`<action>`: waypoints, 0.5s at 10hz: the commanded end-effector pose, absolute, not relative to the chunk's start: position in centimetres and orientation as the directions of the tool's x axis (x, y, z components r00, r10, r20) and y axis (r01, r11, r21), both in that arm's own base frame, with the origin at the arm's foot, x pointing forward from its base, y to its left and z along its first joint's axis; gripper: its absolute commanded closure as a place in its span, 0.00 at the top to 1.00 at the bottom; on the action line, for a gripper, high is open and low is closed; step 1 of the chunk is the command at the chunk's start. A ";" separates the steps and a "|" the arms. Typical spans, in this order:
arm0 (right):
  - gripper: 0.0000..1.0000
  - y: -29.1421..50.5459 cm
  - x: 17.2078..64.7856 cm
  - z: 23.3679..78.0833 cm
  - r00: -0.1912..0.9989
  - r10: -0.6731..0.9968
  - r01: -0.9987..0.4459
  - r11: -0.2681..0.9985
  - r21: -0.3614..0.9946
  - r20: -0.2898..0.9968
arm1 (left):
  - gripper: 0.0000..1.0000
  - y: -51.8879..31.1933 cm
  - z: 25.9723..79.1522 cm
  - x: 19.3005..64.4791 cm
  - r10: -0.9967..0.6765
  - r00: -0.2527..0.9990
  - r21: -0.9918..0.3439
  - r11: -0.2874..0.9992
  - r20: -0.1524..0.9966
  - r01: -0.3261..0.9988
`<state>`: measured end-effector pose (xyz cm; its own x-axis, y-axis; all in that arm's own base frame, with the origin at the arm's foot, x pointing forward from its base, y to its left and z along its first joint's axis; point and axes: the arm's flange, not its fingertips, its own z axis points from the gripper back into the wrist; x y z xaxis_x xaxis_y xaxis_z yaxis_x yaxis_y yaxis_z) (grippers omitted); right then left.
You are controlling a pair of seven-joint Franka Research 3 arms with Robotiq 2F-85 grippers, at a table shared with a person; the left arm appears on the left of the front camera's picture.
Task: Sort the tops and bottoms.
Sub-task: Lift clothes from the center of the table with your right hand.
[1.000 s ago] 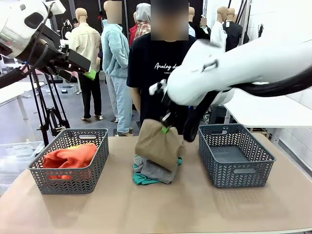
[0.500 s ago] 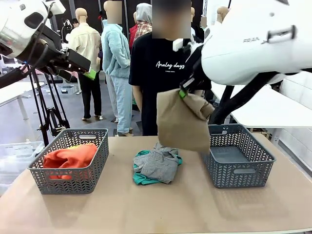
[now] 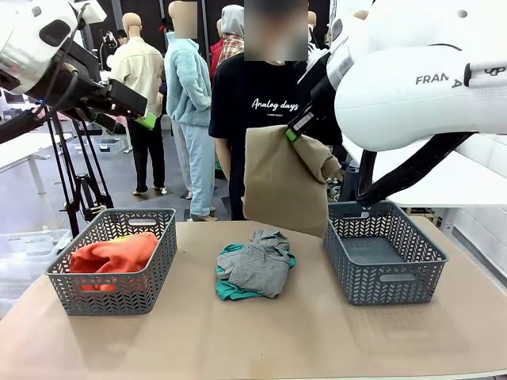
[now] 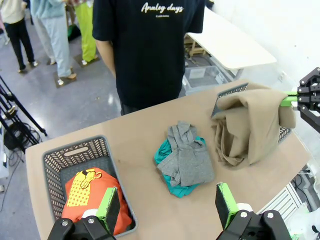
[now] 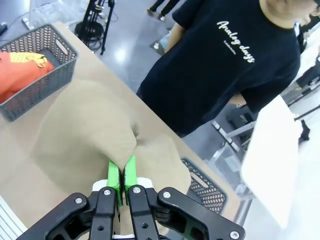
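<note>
Tan shirt [image 3: 285, 186]: lifted off grey shirt [image 3: 257, 265], now hanging at its 1 o'clock, nearing right basket [image 3: 384, 277]; right gripper [image 3: 295, 131] pinching its fold; left gripper [image 4: 167, 205] jaws spread, idle; drop likely next.

This is looking like a robotics lab in a big open hall. A paper-covered work table [image 4: 150, 125] is lying beneath the left gripper [image 4: 167, 194], carrying one grey basket [image 4: 54, 172] and a second basket [image 4: 227, 93], while a black tripod stand [image 3: 85, 190] is standing on the smooth grey floor [image 4: 75, 100] beyond. Past the right gripper [image 5: 122, 172], a person [image 5: 235, 65] is standing at the table's far edge, with a plain white table [image 5: 272, 165] sitting behind and clear storage bins [image 4: 197, 75] sitting under it.
</note>
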<state>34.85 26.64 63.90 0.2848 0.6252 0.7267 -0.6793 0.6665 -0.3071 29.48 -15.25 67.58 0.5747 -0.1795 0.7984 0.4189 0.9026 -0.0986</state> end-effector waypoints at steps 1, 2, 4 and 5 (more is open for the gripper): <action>0.00 26.2 34.9 64.4 0.293 0.624 -0.669 0.675 -0.311 0.724 | 1.00 -15.1 67.5 29.5 -0.181 0.573 -0.109 0.894 0.799 0.435; 0.00 26.2 34.9 64.4 0.293 0.624 -0.669 0.675 -0.311 0.724 | 1.00 -15.1 67.5 29.5 -0.181 0.573 -0.109 0.894 0.799 0.435; 0.00 26.2 34.9 64.4 0.293 0.624 -0.669 0.675 -0.311 0.724 | 1.00 -15.1 67.5 29.5 -0.181 0.573 -0.109 0.894 0.799 0.435; 0.00 26.2 34.9 64.4 0.293 0.624 -0.669 0.675 -0.311 0.724 | 1.00 -15.1 67.5 29.5 -0.181 0.573 -0.109 0.894 0.799 0.435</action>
<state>35.20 26.17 63.91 0.2865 0.6300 0.7218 -0.6770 0.6662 -0.3127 29.48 -15.25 67.58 0.5747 -0.1795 0.7984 0.4189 0.9027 -0.0986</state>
